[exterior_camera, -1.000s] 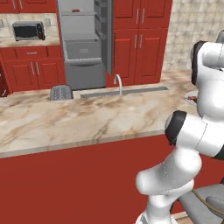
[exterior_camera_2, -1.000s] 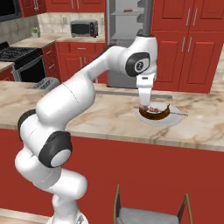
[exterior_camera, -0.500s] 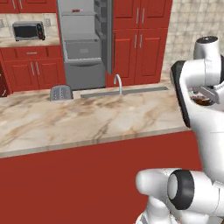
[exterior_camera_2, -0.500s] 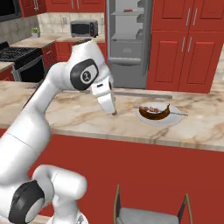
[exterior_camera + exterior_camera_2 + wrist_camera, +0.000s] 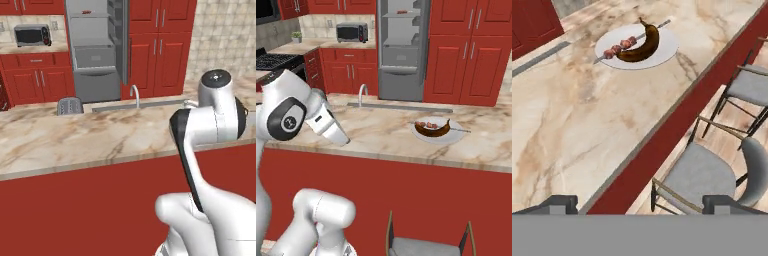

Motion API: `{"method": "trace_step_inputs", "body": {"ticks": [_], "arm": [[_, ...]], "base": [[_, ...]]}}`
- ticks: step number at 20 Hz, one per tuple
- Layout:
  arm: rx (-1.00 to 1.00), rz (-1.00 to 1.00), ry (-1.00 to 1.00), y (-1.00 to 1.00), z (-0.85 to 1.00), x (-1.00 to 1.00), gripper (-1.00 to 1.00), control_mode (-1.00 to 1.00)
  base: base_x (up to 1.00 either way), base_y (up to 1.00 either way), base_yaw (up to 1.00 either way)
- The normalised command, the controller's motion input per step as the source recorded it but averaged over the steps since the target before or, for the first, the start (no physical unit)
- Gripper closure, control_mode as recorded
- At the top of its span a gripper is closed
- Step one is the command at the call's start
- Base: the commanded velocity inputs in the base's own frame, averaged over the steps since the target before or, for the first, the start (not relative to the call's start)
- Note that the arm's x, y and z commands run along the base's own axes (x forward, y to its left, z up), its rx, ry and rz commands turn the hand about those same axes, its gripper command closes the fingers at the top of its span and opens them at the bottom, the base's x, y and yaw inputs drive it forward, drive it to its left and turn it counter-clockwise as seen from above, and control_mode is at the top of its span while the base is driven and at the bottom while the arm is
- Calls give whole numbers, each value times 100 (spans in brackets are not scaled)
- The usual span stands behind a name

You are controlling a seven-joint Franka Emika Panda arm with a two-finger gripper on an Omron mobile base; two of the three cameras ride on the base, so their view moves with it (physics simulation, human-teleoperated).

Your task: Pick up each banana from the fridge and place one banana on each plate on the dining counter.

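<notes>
A dark brown banana [image 5: 639,47] lies on a white plate [image 5: 662,52] beside a meat skewer [image 5: 618,48] on the dining counter [image 5: 572,115]. The same banana [image 5: 434,131] and plate [image 5: 450,137] sit toward the right of the counter [image 5: 381,137] in the right base view. My gripper [image 5: 642,204] is open with nothing between its fingertips [image 5: 559,202]. It hangs over the counter's front edge, well back from the plate. The grey fridge [image 5: 97,50] stands at the back with its door open, also in the right base view as the fridge [image 5: 401,50].
Grey chairs [image 5: 697,175] stand on the wooden floor along the counter's red front, one below me [image 5: 426,245]. A sink faucet [image 5: 134,95] and a toaster [image 5: 70,106] are on the far side. Red cabinets, a microwave [image 5: 352,31] and a stove [image 5: 271,60] line the back.
My arm has swung away from the plate, left and back toward the base, folding in close. The brown banana stays on the plate. The gripper stays open.
</notes>
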Motion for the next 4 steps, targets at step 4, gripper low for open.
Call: {"method": "trace_step_inputs", "body": {"ticks": [4], "arm": [[-1, 38, 1, 61, 1, -26, -100, -100]], "base": [[0, 0, 0]]}}
